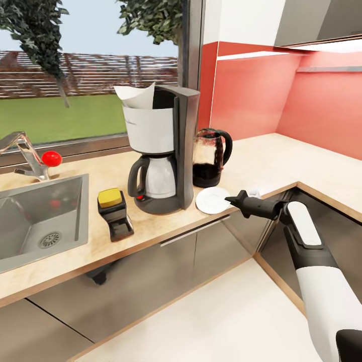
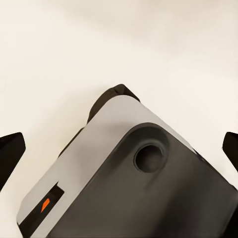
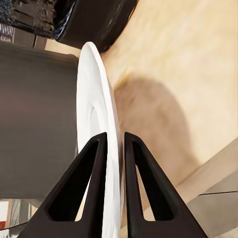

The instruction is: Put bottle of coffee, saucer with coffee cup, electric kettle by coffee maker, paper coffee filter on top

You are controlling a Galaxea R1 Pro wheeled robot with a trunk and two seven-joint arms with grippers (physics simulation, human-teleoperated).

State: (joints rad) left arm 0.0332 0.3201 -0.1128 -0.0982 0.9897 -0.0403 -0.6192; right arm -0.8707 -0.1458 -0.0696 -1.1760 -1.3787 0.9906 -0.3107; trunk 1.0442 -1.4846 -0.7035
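**Right gripper pinching the saucer rim beside the coffee maker**

Head view: A beige kitchen countertop (image 1: 281,161) runs from lower left to the right of the frame, where it turns a corner under a red backsplash. At centre stands the coffee maker (image 1: 162,151), upright, with the paper coffee filter (image 1: 137,95) poking out of its top, pointed edge upward. Just right of it, and slightly behind, sits the electric kettle (image 1: 210,157). In front of the kettle, just beside the coffee maker's base, the saucer (image 1: 211,199) lies flat near the counter's front edge. The right gripper (image 1: 232,200) reaches in from the lower right, its tips at the saucer's right rim. A small white object, possibly the coffee cup (image 1: 255,192), peeks out behind the gripper; too little shows to be sure. Left of the coffee maker, the bottle of coffee (image 1: 115,212) stands upright, yellow cap on top. A steel sink (image 1: 70,201) and a tap with a red knob (image 1: 51,158) occupy the left.

Left wrist view: Two dark fingertips (image 2: 11,151) sit at the far left and right edges, spread wide with nothing between them. Below is a grey-and-black part of the robot (image 2: 144,183) over pale floor.

Right wrist view: The two black fingers (image 3: 94,193) are nearly closed, gripping the saucer's thin white rim (image 3: 99,114), seen edge-on at centre. The kettle's dark base (image 3: 94,20) is at the top.
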